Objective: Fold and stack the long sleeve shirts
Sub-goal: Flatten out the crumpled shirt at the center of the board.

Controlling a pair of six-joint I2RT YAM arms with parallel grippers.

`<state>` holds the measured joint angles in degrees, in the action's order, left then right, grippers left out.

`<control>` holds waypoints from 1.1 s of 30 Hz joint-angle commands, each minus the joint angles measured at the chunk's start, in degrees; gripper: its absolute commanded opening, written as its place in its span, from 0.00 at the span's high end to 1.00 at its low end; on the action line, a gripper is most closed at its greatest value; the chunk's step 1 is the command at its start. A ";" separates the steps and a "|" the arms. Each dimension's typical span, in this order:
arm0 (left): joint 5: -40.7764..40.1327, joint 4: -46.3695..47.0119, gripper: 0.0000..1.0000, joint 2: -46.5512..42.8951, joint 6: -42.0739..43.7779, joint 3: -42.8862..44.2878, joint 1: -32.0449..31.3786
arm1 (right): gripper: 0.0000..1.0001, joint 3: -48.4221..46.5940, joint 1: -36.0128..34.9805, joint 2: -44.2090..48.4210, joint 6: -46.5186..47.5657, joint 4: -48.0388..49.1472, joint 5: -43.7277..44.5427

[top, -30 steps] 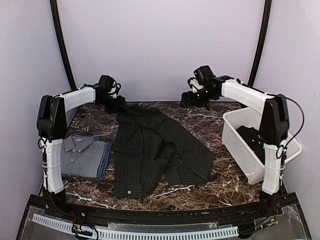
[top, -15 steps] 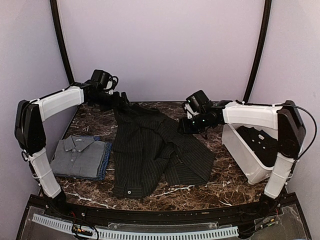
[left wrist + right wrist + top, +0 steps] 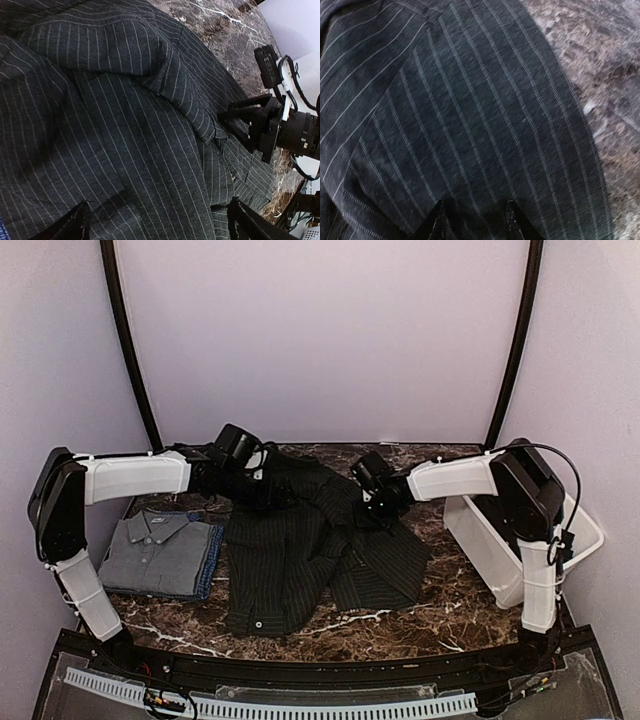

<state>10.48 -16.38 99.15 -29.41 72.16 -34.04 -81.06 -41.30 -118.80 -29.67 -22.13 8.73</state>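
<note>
A charcoal pinstriped long sleeve shirt (image 3: 300, 550) lies spread and rumpled in the middle of the table. My left gripper (image 3: 262, 490) hovers over its upper left part. In the left wrist view its jaws stand wide open (image 3: 160, 225) above the striped cloth (image 3: 125, 125). My right gripper (image 3: 372, 502) is down on the shirt's upper right part. In the right wrist view its fingertips (image 3: 476, 222) stand a narrow gap apart and press into flat cloth (image 3: 470, 100). A folded grey shirt (image 3: 150, 550) rests on a blue one (image 3: 212, 562) at the left.
A white plastic tub (image 3: 480, 530) stands at the right edge, partly behind the right arm. The brown marbled table (image 3: 450, 610) shows around the shirts. The purple back wall rises just behind the table.
Both arms have swung in from the back of the table over the pinstriped shirt, and only the right gripper has come down onto it. The left jaws have opened wide and the right jaws have narrowed.
</note>
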 commanded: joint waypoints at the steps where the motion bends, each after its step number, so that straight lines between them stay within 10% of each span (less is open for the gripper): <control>1: 2.39 3.01 0.07 1.68 -1.56 -1.53 -1.38 | 0.62 -4.03 1.20 -3.47 -0.07 -3.73 7.43; 18: -1.28 -2.86 0.07 -0.44 1.20 -5.21 -1.64 | 0.40 -33.41 8.83 -12.41 4.78 -17.98 11.81; 33: -5.28 -4.34 0.07 -3.21 0.66 -3.18 -0.94 | 0.52 5.64 -5.96 15.15 2.04 -7.04 2.82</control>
<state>6.76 -18.61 98.87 -29.15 67.35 -35.51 -82.54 -44.97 -105.95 -25.65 -32.47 14.98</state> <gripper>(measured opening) 0.935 0.492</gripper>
